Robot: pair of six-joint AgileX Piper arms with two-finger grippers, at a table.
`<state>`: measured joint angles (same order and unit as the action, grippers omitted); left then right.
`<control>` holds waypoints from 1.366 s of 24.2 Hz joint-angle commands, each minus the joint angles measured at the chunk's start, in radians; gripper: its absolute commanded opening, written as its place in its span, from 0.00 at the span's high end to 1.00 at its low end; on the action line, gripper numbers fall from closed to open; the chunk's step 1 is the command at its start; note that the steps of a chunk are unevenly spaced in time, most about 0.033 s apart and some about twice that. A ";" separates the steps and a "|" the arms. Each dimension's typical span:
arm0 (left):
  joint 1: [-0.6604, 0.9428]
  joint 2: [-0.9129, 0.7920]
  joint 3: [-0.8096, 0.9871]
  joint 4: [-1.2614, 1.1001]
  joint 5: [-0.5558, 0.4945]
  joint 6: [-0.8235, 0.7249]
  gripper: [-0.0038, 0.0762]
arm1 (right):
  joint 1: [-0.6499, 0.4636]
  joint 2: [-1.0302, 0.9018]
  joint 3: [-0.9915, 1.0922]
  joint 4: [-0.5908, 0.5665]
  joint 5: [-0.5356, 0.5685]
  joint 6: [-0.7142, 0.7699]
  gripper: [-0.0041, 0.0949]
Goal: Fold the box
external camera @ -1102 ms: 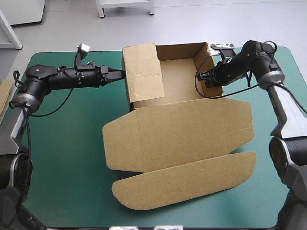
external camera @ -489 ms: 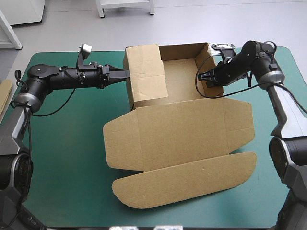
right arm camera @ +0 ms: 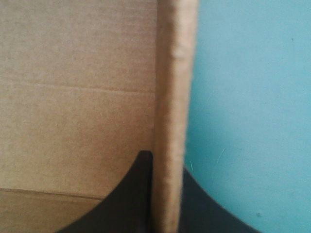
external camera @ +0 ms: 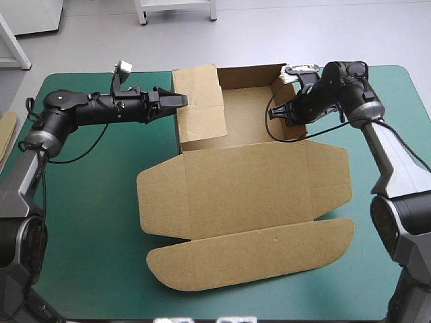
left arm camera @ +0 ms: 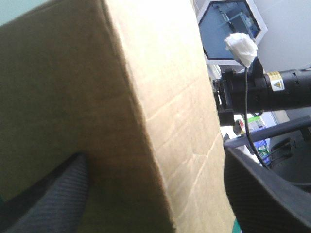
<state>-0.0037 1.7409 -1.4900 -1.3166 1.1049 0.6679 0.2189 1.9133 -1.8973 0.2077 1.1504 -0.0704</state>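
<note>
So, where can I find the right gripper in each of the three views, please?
High view: the right gripper sits at the right wall of the box, upper right of centre.
Left wrist view: its fingers are hidden behind the box; only the right arm shows beyond it.
Right wrist view: it is shut on the box's wall, seen edge-on.
Shared landmark: the brown box.

On table (external camera: 87,202), box (external camera: 246,188), tray end far.

This looks like a robotics lab: a left arm (external camera: 81,111) and a right arm (external camera: 380,145) of a black-and-grey robot reach over a table (external camera: 87,222) with a teal-green cover to a brown box (external camera: 249,188); beyond lie a bare grey floor (external camera: 101,40) and white furniture (external camera: 30,13).
</note>
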 commanded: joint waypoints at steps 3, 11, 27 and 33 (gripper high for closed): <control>-0.019 -0.047 -0.066 0.098 -0.035 -0.080 0.35 | 0.065 -0.055 -0.030 -0.031 -0.036 0.042 0.96; -0.158 -0.047 -0.230 0.671 -0.184 -0.405 0.35 | 0.105 -0.057 -0.054 -0.042 -0.042 0.111 0.96; -0.232 -0.029 -0.252 0.990 -0.131 -0.678 0.57 | 0.183 -0.057 -0.078 -0.208 -0.018 0.188 0.96; -0.232 -0.025 -0.254 1.032 -0.076 -0.682 0.59 | 0.183 -0.057 -0.078 -0.198 -0.016 0.190 0.96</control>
<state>-0.2272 1.7606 -1.7085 -0.2774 1.0381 0.0000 0.4001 1.9153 -1.9377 -0.0147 1.1693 0.1266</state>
